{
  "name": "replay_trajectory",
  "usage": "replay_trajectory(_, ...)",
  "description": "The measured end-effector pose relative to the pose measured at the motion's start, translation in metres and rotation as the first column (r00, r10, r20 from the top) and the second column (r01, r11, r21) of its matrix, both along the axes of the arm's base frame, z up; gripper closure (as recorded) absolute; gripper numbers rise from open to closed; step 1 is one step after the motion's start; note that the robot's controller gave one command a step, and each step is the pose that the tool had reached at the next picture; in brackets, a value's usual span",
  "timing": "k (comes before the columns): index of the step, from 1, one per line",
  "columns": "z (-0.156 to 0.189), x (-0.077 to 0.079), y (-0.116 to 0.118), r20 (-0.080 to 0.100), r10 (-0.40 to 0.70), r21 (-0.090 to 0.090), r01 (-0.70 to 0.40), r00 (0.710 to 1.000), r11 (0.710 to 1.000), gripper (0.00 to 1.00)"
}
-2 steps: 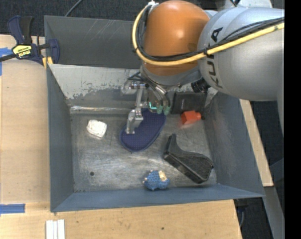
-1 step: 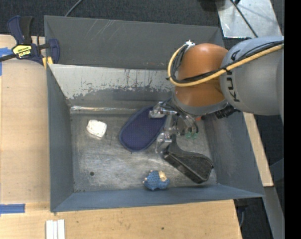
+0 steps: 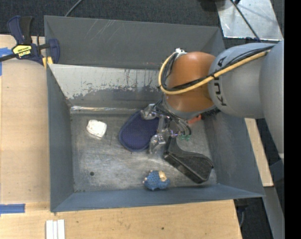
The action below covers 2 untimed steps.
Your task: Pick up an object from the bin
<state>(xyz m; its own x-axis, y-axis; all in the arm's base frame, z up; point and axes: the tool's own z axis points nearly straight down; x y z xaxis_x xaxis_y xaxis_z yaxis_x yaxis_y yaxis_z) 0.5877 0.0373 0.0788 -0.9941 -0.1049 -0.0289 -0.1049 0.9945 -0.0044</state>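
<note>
Grey metal bin (image 3: 58, 133) holds dark blue rounded pouch (image 3: 133, 133), white crumpled lump (image 3: 96, 128), black oblong case (image 3: 193, 166), small blue toy (image 3: 155, 180), gripper (image 3: 159, 139) at pouch's right edge, its opening indiscernible

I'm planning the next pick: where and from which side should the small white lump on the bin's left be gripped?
Probably from straight above, gripping the white lump across its shorter, front-to-back span. It is a squat, crumpled blob lying alone on the bin floor, apart from the dark blue pouch, so both sides are free.
</note>
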Motion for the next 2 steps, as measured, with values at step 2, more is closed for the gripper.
replay_trajectory(2,0.145,-0.002,0.017,-0.018,-0.009,0.002,0.009,1.000,1.000,1.00)
